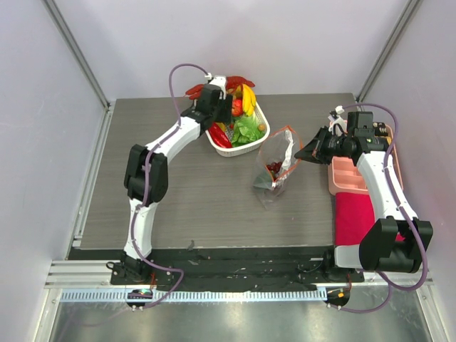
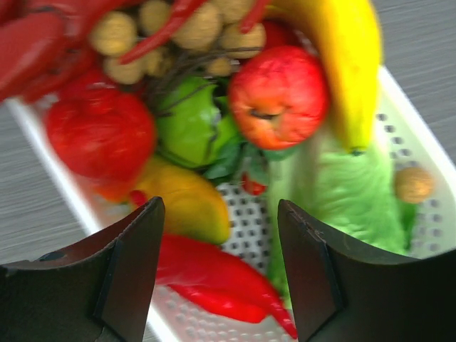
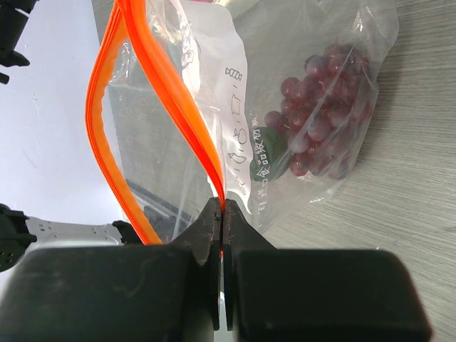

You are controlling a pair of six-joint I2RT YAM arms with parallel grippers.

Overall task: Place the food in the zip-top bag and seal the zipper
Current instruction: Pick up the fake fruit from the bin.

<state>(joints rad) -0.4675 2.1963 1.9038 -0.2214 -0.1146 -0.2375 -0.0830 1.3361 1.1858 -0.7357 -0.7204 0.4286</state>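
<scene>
The zip-top bag (image 1: 276, 165) hangs upright at mid-table with its mouth open. Dark purple grapes (image 3: 320, 117) lie inside it, also seen from above (image 1: 273, 169). My right gripper (image 3: 223, 206) is shut on the orange-red zipper (image 3: 171, 92) at the bag's edge and holds it up; from above it is at the bag's right (image 1: 308, 152). My left gripper (image 2: 221, 263) is open and empty over the white basket (image 1: 251, 146) of food: a red pepper (image 2: 221, 274), a yellow banana (image 2: 345, 64), a red tomato (image 2: 278, 96) and green leaves (image 2: 342, 189).
A pink divided tray (image 1: 356, 171) stands at the table's right edge under my right arm, with a red cloth (image 1: 354, 214) in front of it. The basket's white perforated floor (image 2: 249, 206) shows between the fruits. Grey walls close in the table.
</scene>
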